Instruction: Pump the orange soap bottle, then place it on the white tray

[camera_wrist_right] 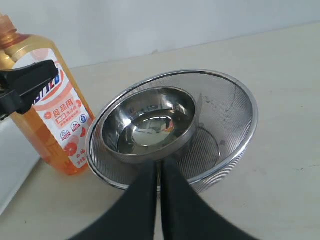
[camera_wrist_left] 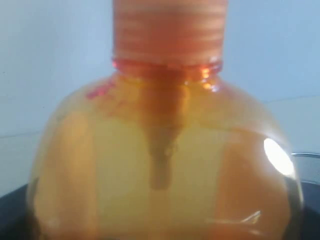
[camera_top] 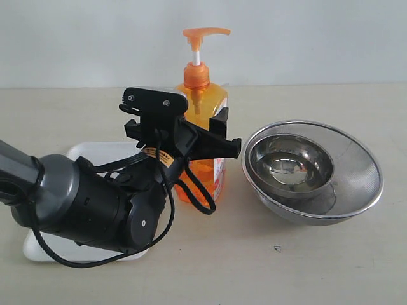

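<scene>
The big steel mesh bowl [camera_top: 356, 166] is sitting on the table [camera_top: 254, 267] at the right of the exterior view. It is holding 1 smaller solid steel bowl [camera_top: 289, 166], nested off-centre toward the bottle side. The small bowl's inside is showing only reflections.

The orange soap bottle [camera_top: 206, 101] is standing upright on the table btwn the white tray [camera_top: 89, 151] and the mesh bowl, just beside both. Whether it is touching either, can't tell. It is holding orange liquid; the fill level isn't clear. The L arm is covering most of the tray.

The L gripper [camera_top: 213, 135] is clamping the bottle's upper body, w/ 1 black finger [camera_wrist_right: 27, 82] pressing across the label [camera_wrist_right: 62, 120] in the R wrist view. The R gripper [camera_wrist_right: 159, 167] is hanging w/ its jaws pressed together, tips well short of the mesh bowl [camera_wrist_right: 225, 115], not touching the small bowl [camera_wrist_right: 150, 120].

Bottle look:
- The body [camera_wrist_right: 55, 125] is translucent orange plastic w/ rounded shoulders.
- The label is showing white, red and orange w/ Chinese text.
- The pump head [camera_top: 203, 33] is sitting raised, nozzle pointing toward the bowls' side.
- The white stem [camera_top: 196, 58] is showing above the ribbed orange collar [camera_top: 196, 76].

In the L wrist view the bottle [camera_wrist_left: 165, 165] is filling the frame, w/ the dip tube [camera_wrist_left: 161, 150] running down its middle.
</scene>
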Motion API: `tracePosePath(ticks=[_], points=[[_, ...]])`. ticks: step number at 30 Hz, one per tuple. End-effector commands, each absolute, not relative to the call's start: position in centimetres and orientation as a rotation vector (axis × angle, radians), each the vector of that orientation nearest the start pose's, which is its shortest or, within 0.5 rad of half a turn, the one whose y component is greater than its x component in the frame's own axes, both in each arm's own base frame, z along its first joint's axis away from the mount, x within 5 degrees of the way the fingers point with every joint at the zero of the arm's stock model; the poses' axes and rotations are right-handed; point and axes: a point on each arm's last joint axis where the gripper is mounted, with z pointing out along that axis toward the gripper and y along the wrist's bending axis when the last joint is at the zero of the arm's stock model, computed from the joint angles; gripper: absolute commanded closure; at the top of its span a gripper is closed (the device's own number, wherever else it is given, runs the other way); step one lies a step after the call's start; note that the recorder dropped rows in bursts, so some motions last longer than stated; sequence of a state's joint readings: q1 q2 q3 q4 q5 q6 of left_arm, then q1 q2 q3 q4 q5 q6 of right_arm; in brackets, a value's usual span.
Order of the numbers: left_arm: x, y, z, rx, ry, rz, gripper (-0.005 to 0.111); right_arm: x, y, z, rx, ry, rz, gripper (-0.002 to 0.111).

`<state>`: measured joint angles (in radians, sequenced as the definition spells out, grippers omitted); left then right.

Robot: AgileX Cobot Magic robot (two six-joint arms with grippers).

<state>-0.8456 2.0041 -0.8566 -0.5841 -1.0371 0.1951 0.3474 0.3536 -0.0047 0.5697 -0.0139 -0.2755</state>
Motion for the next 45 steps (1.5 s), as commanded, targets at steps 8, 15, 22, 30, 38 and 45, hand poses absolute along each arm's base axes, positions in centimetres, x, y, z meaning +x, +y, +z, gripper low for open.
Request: tracePosePath(ticks=[8,15,22,30,38,45], points=[[28.09,-25.38,14.29,0.213,1.683,-0.342,0.102,7.92,2.77,19.01,-0.037,1.838,0.447,0.109],[28.09,-25.38,14.27,0.213,1.685,-0.342,0.102,7.92,2.77,19.01,-0.037,1.838,0.447,0.109],[28.09,-25.38,14.27,0.213,1.685,-0.342,0.102,7.92,2.77,19.01,-0.037,1.838,0.447,0.109],[28.09,-25.38,14.27,0.213,1.685,-0.342,0.102,7.92,2.77,19.01,-0.037,1.838,0.447,0.109],[28.09,-25.38,14.27,0.213,1.685,-0.342,0.102,7.91,2.79,18.97,-0.039,1.842,0.449,0.109],[28.09,-25.38,14.27,0.213,1.685,-0.342,0.102,7.55,2.61,19.51,-0.044,1.775,0.448,0.109]])
